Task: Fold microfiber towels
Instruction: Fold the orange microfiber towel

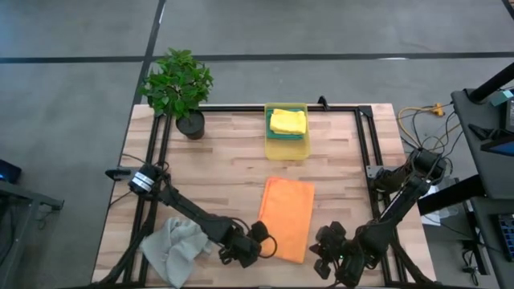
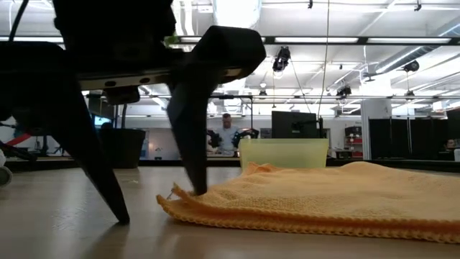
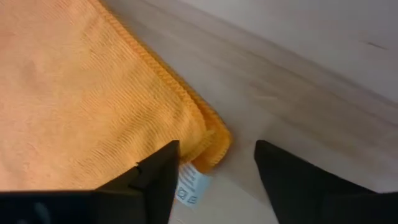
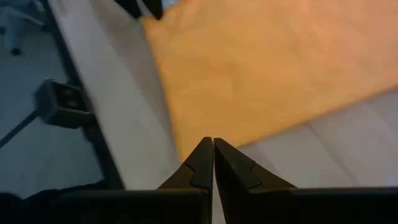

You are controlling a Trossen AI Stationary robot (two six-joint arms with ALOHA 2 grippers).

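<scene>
Currently left tool (image 1: 259, 242) sits jaws apart at the orange towel's (image 1: 287, 217) near-left corner, on the bench (image 1: 233, 160) centre-front. Right tool (image 1: 325, 251) waits pinched together by the other near corner. For a clean fold, seat one finger (image 3: 155, 180) under both layers before closing. Count: one orange, one grey towel (image 1: 174, 250) crumpled, one yellow towel (image 1: 287, 121) on probably one teal in the bin (image 1: 286, 148).
</scene>
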